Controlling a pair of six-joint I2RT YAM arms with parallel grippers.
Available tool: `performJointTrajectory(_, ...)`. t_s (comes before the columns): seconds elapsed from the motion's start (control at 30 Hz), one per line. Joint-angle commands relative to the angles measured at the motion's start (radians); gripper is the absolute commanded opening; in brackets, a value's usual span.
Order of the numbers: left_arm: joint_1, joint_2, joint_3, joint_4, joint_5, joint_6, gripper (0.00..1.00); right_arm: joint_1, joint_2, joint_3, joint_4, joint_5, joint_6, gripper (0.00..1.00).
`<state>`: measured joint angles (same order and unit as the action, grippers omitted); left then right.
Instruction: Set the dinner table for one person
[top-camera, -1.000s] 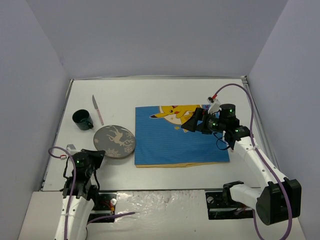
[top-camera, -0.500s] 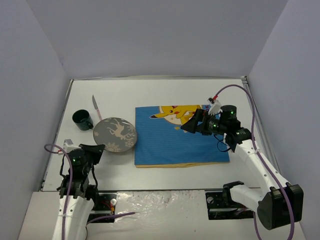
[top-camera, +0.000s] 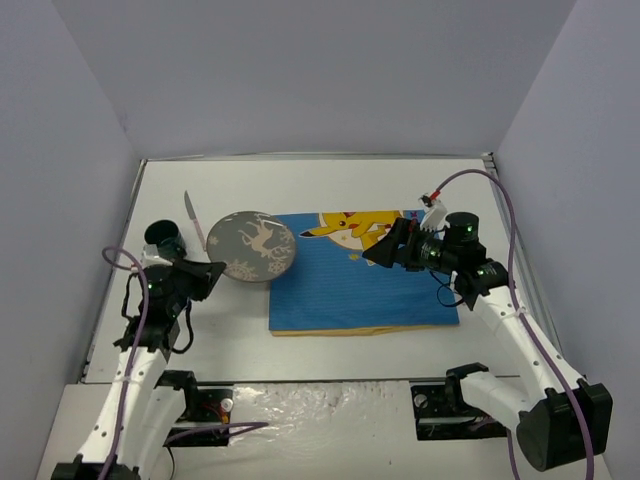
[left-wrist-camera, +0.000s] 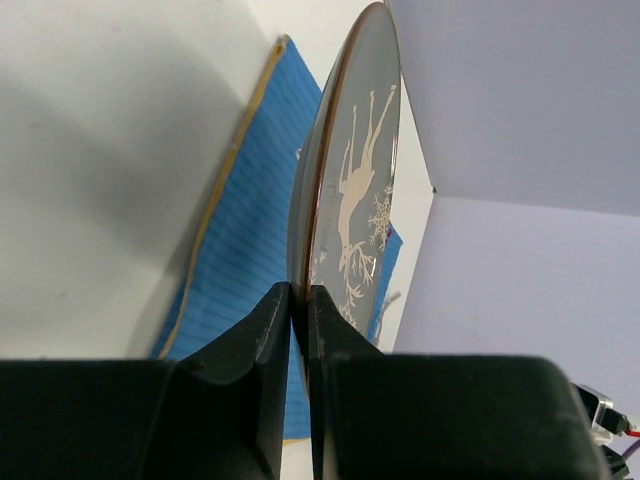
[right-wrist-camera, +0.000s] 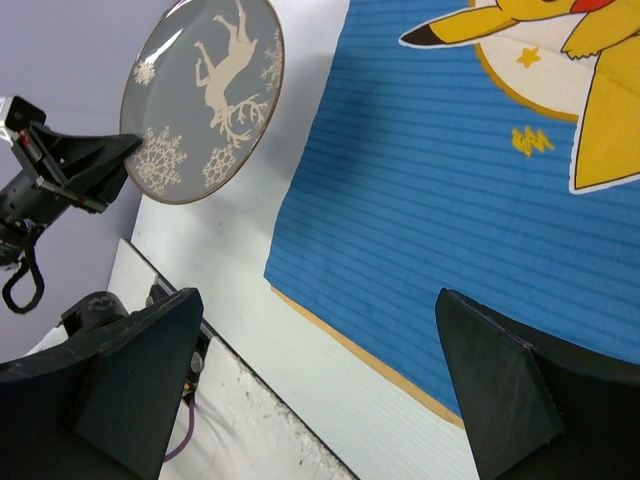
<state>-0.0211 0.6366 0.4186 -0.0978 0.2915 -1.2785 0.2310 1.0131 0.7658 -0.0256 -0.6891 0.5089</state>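
- You have two arms with their bases at the bottom edge of the top view: the left arm (top-camera: 135, 385) in the lower left and the right arm (top-camera: 512, 328) in the lower right
- Your left gripper (top-camera: 208, 270), left of centre, is clamped tight on the rim of the single plate (top-camera: 252, 246); the left wrist view shows that rim edge-on, pinched in the closed jaws
- The plate is round, grey and glossy, with a thin brown rim and a pale stag and snowflakes printed on it; it is held tilted, and in the top view its right edge overlaps the upper left corner of the placemat (top-camera: 360, 290)
- There is one placemat, a rectangular blue cloth with fine ribbing, a tan border and a yellow cartoon figure along its upper edge, lying flat at centre frame
- Your right gripper (top-camera: 385, 246) hangs over the mat's upper right part, jaws spread wide with nothing between them
- One mug (top-camera: 163, 236), dark green and round, stands at the left, just above the left gripper
- One knife (top-camera: 194, 218), slim with a pinkish handle and grey blade, lies just right of the mug
- The dinner table (top-camera: 330, 185) is one flat white rectangle with thin metal rails, lying under everything and filling mid-frame
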Motion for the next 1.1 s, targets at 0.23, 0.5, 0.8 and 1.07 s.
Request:
performJointTrajectory(0.23, -0.265, 0.422, 0.276, 0.618, 0.079, 0.015, 0.00, 0.005, -0.067, 0.080, 0.052, 0.018, 0.018, 0.99)
performJointTrajectory(0.5, -0.408, 0.668, 0.354, 0.791, 0.079, 0.021, 0.00, 0.005, -0.106, 0.116, 0.030, 0.064, 0.016, 0.99)
performJointTrajectory(0.8, -0.513, 0.880, 0.392, 0.977, 0.094, -0.005, 0.00, 0.003, -0.119, 0.135, -0.042, 0.096, -0.001, 0.99)
performJointTrajectory(1.07, -0.552, 0.981, 0.391, 1.032, 0.110, -0.011, 0.00, 0.002, -0.137, 0.142, -0.090, 0.121, -0.022, 0.99)
